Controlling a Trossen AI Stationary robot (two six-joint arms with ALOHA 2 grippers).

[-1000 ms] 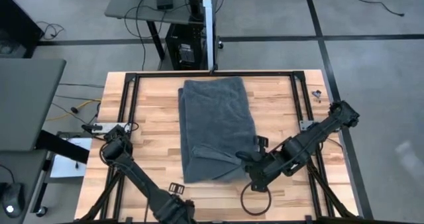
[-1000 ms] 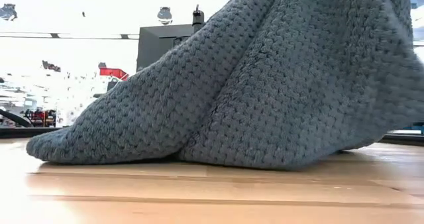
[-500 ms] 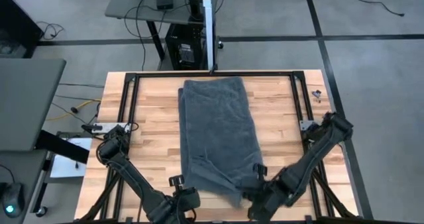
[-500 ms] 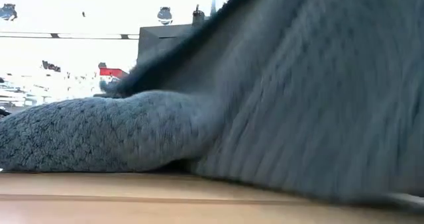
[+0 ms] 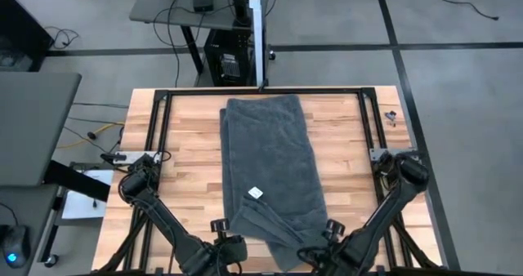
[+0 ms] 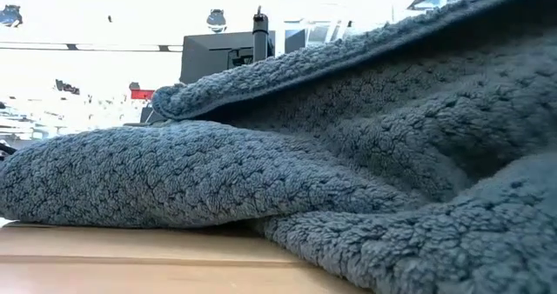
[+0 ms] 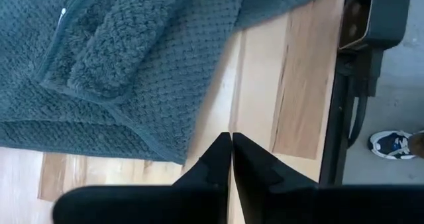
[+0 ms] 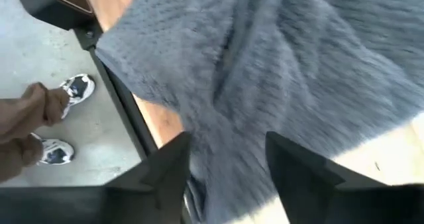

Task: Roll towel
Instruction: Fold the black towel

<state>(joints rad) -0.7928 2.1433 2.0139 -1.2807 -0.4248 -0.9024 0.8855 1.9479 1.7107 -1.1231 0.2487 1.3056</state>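
Towel: the towel (image 5: 271,166) is lying folded into a long dark grey strip down the middle of the table (image 5: 188,145), running from the twelve o'clock edge to the six o'clock edge in the high view.
Towel, near end: the six o'clock end is lying rumpled, with a loose fold and a corner reaching the table edge; no coil is showing, so the rolling itself is, by my judgement, not yet begun.
Tag: a small white tag (image 5: 255,193) is facing up on the cloth, toward seven o'clock of the strip's middle.
Right gripper: the right gripper (image 8: 225,177) is sitting at the five o'clock corner of the towel, fingers standing apart with cloth lying between and beyond them, not clamped on it.
Left gripper: the left gripper (image 7: 230,159) is waiting at seven o'clock, just beside the towel's corner, fingers pressed together over bare wood and holding nothing.
Step in hand: laying out and straightening the near end before the roll.
Next move calls for: both grippers taking the two near corners level and turning the edge over evenly toward twelve o'clock, so the roll is starting straight.
Surroundings: a person's shoes (image 8: 66,118) are showing on the floor beyond the table edge.
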